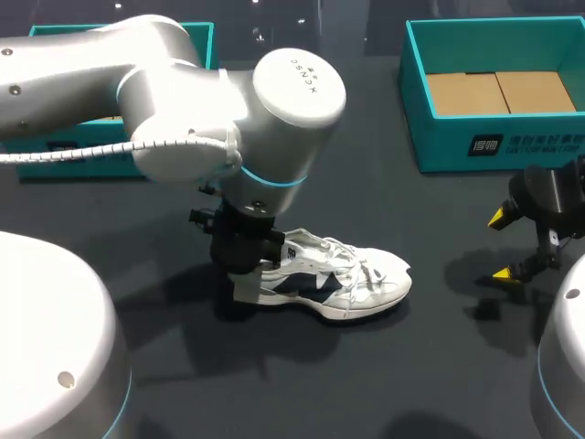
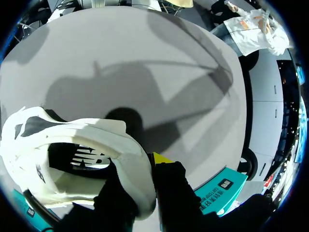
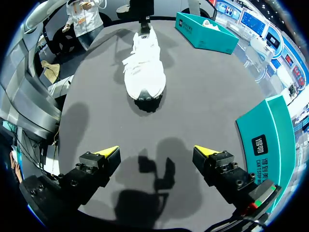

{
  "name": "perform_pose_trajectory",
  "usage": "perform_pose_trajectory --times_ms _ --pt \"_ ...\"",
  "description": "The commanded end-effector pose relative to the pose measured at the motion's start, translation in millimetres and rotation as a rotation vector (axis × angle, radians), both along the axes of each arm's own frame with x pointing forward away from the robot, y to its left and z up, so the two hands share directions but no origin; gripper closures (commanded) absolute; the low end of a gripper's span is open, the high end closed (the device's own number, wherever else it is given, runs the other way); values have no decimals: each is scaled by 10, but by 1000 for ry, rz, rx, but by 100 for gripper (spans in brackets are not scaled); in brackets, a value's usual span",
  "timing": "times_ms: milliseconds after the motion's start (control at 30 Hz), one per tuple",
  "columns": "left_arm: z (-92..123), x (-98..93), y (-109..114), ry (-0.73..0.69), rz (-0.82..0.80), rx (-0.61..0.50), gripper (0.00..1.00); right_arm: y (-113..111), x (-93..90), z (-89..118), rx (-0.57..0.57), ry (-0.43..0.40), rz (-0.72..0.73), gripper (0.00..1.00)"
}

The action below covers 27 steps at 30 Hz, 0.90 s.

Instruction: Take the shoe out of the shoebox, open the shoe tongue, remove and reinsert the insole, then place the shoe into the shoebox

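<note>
the shoe (image 1: 338, 274) is standing on its sole on the dark table (image 1: 430, 375), out of its box and roughly between the two teal boxes, with the toe pointing toward my right side. the left gripper (image 2: 141, 176) is clamping the heel. in the left wrist view one finger is sitting inside the shoe's opening, and the other, with its yellow tip showing, is pressing on the outside of the heel wall, so the white collar is pinched between them. i am judging that this hold is there to carry the shoe and set it down on the table. the left arm is coming in from the left with its elbow folded over the table and its wrist pointing almost straight down onto the heel.

the right gripper (image 3: 157, 157) is hanging to the right of the shoe, well apart from it, near the front wall of the open shoebox (image 1: 498, 151). its fingers are spread wide and gripping nothing. the right wrist view is looking along the table at the toe, with the shoe lined up ahead between the fingers.

the tongue is not looking pulled open and the insole appears to be lying inside, so setting the shoe down after taking it out of the box is probably the step in hand. the second teal box (image 1: 203, 41) is sitting at the far left, mostly behind the left arm.
</note>
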<state>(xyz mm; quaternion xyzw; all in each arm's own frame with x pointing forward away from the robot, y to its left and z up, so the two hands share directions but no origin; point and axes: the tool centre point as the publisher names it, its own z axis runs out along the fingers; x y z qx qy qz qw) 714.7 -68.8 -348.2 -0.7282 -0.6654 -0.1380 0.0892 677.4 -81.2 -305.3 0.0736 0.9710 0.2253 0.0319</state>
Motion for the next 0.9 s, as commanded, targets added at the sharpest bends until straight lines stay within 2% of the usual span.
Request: perform_pose_trajectory --times_ms 33,600,667,767,800,833,900 --pt "-149 16 -110 -13 2 11 100 6 -15 -5 -3 -3 -1 0" --pt "-304 28 -205 -13 23 33 100 6 -15 -5 -3 -3 -1 0" --pt "-261 34 -210 -11 23 25 68 6 -15 -5 -3 -3 -1 0" --pt "-135 22 -180 -8 25 -6 30 6 -15 -5 -3 -3 -1 0" --pt "-79 24 -170 -8 27 -20 10 6 -15 -5 -3 -3 -1 0" --pt "-18 20 -152 -6 31 -33 0 6 -15 -5 -3 -3 -1 0" --pt "132 -10 -94 2 34 -68 0 6 -15 -5 -3 -3 -1 0"
